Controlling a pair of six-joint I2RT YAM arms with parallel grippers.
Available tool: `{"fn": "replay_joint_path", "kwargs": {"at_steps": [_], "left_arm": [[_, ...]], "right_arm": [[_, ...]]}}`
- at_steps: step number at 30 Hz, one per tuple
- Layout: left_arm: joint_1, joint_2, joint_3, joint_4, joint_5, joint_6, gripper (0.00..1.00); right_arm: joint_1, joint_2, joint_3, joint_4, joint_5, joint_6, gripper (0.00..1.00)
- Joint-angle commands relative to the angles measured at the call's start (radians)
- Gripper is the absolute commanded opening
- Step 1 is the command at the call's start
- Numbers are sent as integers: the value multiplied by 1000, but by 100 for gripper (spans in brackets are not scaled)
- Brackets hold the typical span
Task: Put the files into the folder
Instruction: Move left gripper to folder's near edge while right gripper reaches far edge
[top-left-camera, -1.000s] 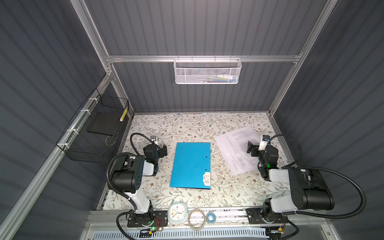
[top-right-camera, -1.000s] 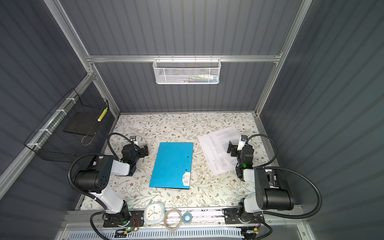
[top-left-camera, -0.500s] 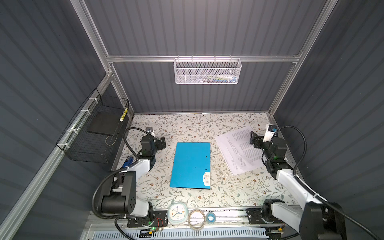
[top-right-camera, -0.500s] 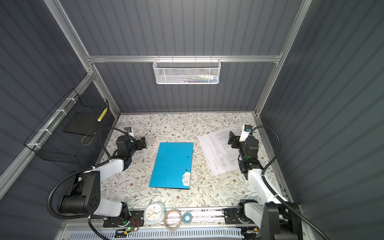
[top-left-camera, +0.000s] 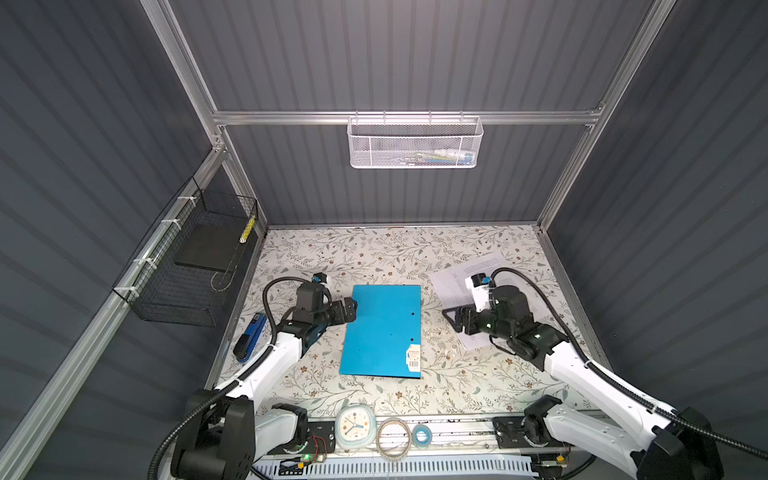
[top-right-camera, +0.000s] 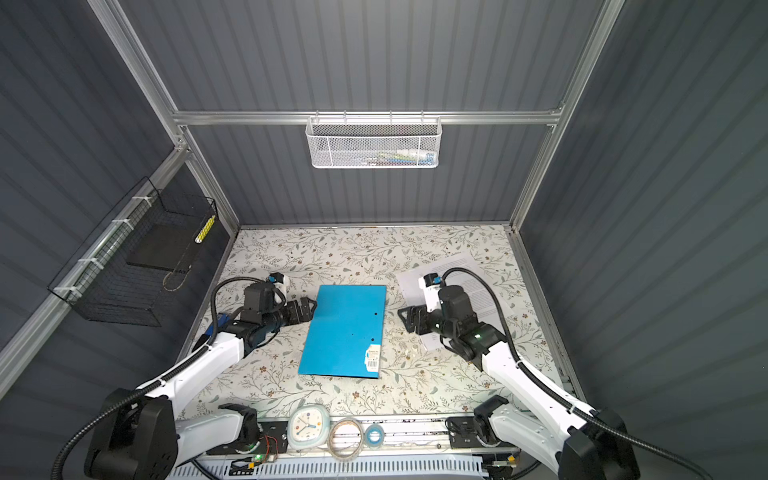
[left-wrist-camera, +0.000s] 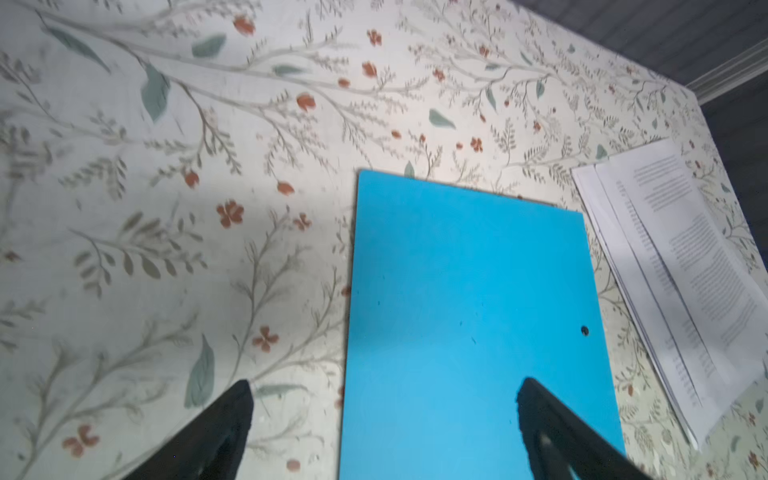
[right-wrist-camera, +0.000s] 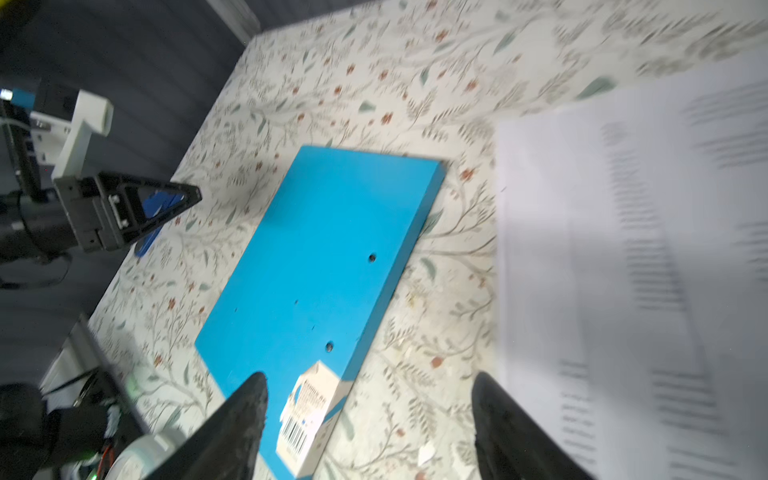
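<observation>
The folder (top-left-camera: 382, 330) lies shut and flat mid-tabletop (top-left-camera: 374, 249). The files (top-left-camera: 451, 286) lie fanned just right of the folder, partly under the right arm. The left gripper (top-left-camera: 351, 309) hovers at the folder's left edge, jaws wide and empty. The right gripper (top-left-camera: 448, 320) hangs between folder and files, jaws apart, holding nothing. The cover looks stiff and probably lifts best by its left edge. The sheets look thin, limp and slippery, so pinching the stack's edge seems safest.

White arms (top-left-camera: 274, 365), black joints (top-left-camera: 511, 307), ribbed black cables (top-left-camera: 266, 303), green lights (top-left-camera: 537, 335).
</observation>
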Motion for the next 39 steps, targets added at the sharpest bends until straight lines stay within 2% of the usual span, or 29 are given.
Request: {"fn": "replay_joint_path", "kwargs": {"at_steps": [1, 5, 7, 10, 22, 27, 32, 39], "left_arm": [[2, -34, -33, -76, 14, -49, 99], [-1, -41, -63, -62, 81, -65, 100], [-7, -36, -83, -37, 101, -81, 99], [-15, -24, -110, 2, 135, -89, 99], [-51, 17, -122, 37, 123, -104, 99], [-61, 54, -95, 12, 77, -91, 99], [-70, 100, -74, 15, 88, -85, 100], [-82, 118, -83, 45, 88, -91, 99]], "right_arm": [[73, 69, -4, -38, 5, 62, 76], [166, 189, 1, 19, 18, 71, 73], [180, 235, 3, 55, 14, 74, 71], [182, 299, 6, 110, -2, 79, 69], [182, 539, 116, 189, -33, 91, 57], [181, 591, 151, 185, -26, 92, 53], [183, 591, 156, 178, -20, 109, 48], [182, 598, 156, 174, 0, 121, 47]]}}
